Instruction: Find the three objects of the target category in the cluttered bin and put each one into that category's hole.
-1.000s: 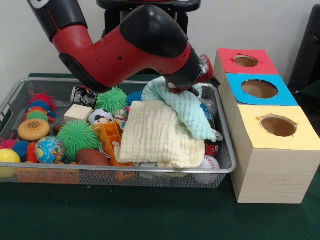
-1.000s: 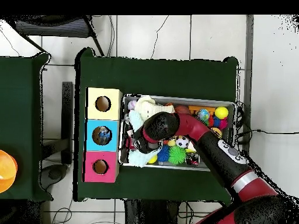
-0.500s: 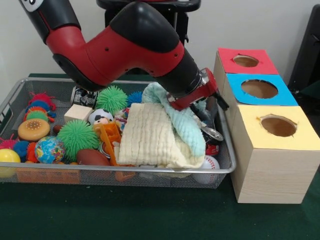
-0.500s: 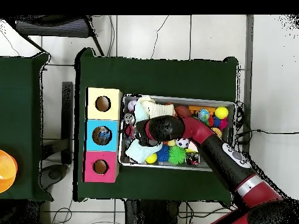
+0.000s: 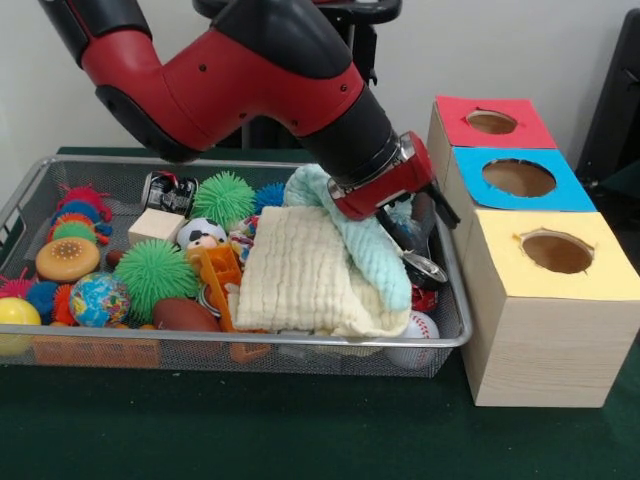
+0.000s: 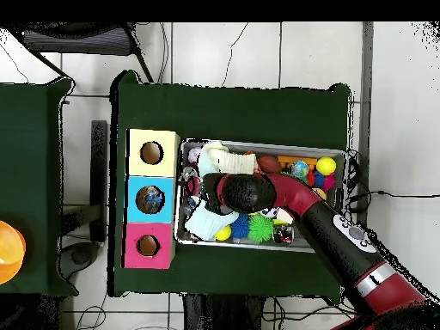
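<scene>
Tool (image 5: pixel 425 232) down at the right end of the wire mesh bin (image 5: pixel 250 340), its dark tips dipping among shiny clutter beside the pale mint cloth (image 5: pixel 365 235); whether it grips anything, I cannot tell. Cream quilted cloth (image 5: pixel 305 275) lies just left, under the mint one. Alongside stands the wooden box row: red-topped hole (image 5: pixel 491 122), blue-topped hole (image 5: pixel 518 177), yellow-topped hole (image 5: pixel 556 252). Green spiky ball (image 5: pixel 152 272) sits well left.
</scene>
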Robot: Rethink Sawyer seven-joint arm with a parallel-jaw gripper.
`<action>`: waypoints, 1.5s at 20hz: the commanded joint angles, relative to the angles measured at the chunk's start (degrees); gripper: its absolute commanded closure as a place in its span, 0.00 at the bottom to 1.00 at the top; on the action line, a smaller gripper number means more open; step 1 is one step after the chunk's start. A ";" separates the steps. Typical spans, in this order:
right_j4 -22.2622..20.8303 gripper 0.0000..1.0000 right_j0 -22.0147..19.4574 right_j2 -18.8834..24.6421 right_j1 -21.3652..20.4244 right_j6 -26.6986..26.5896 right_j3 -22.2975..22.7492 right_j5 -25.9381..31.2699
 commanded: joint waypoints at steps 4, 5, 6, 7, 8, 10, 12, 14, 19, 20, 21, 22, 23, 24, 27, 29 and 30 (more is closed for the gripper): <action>-2.53 0.00 5.64 -7.92 -5.37 -6.23 -3.86 10.90; -2.72 0.00 5.69 -8.19 -5.35 -6.42 -3.69 10.58; -2.82 0.00 6.07 -8.50 -5.79 -6.15 -3.83 10.40; -3.24 0.00 6.37 -8.86 -6.03 -6.19 -3.92 9.99; -3.21 0.00 7.00 -9.47 -6.27 -6.13 -4.57 10.72; -3.21 0.00 7.95 -10.97 -5.64 -6.35 -5.46 12.54; -3.59 0.00 8.63 -12.07 -5.66 -6.69 -6.21 13.47; -3.73 0.00 8.78 -12.60 -6.17 -6.88 -6.55 13.78; -4.34 0.00 9.40 -13.69 -7.13 -6.65 -8.09 13.08; -4.24 0.00 9.56 -13.81 -6.91 -6.83 -8.46 13.22; -4.14 0.00 9.73 -13.92 -6.69 -7.01 -8.82 13.37; -4.13 0.00 9.58 -13.93 -6.77 -6.67 -8.35 12.43; -4.22 0.00 9.51 -14.02 -6.83 -6.21 -8.00 11.43; -4.40 0.00 9.13 -14.11 -7.04 -5.54 -7.36 9.92; -5.05 0.00 9.51 -14.86 -7.56 -4.74 -7.29 8.68; -4.88 0.00 9.73 -15.23 -7.76 -5.00 -7.31 9.67; -5.07 0.00 9.85 -15.49 -8.01 -4.78 -7.06 9.40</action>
